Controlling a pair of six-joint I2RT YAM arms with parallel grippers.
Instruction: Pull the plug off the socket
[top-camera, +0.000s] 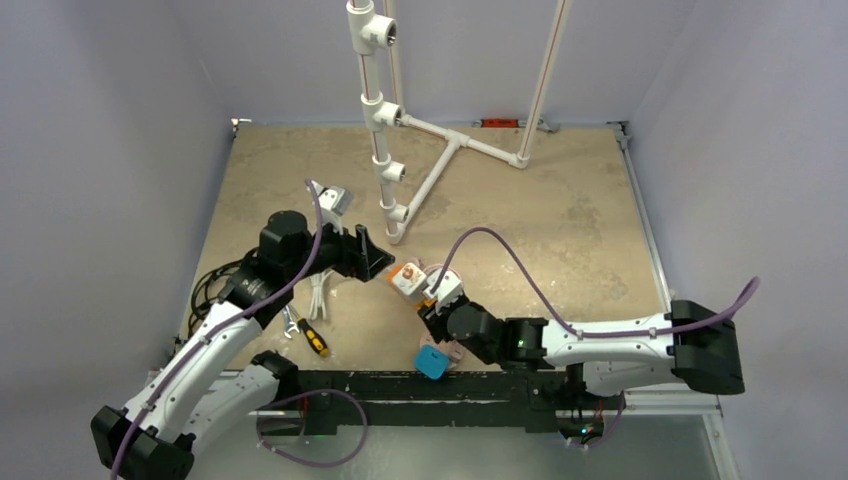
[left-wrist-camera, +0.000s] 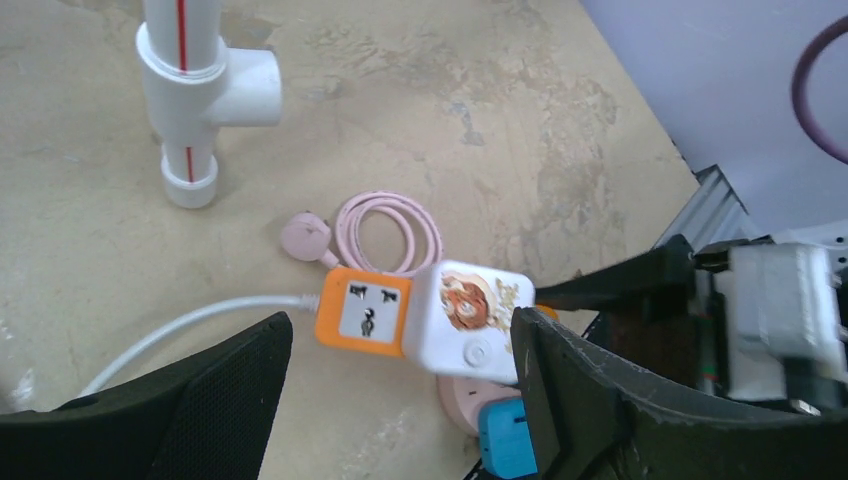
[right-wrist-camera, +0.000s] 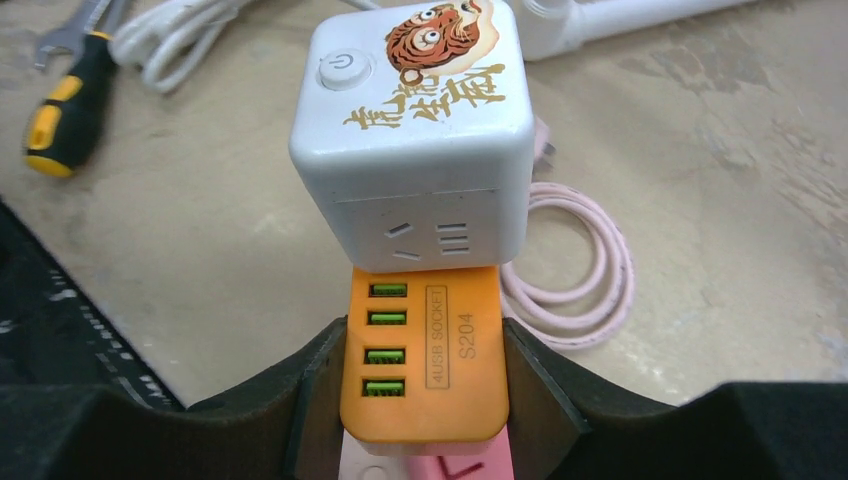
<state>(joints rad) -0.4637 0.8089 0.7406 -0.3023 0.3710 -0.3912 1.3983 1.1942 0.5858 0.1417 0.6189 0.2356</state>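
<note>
An orange socket strip (right-wrist-camera: 425, 370) with green USB ports carries a white cube plug (right-wrist-camera: 415, 130) with a tiger picture, still seated in it. My right gripper (right-wrist-camera: 425, 345) is shut on the strip's USB end, one finger pressed on each side. In the left wrist view the plug (left-wrist-camera: 465, 315) lies next to the strip's outlet face (left-wrist-camera: 365, 312), and my left gripper (left-wrist-camera: 400, 335) stands open, its fingers straddling both with gaps. From above, the socket (top-camera: 405, 278), left gripper (top-camera: 383, 266) and right gripper (top-camera: 433, 305) meet near the table's front middle.
A pink cable coil (left-wrist-camera: 395, 225) and a pink round base with a blue plug (top-camera: 432, 362) lie under the strip. The strip's white cable (top-camera: 318, 295), a yellow-black screwdriver (top-camera: 313, 338) and a wrench (top-camera: 289, 322) lie left. A white pipe frame (top-camera: 385, 150) stands behind.
</note>
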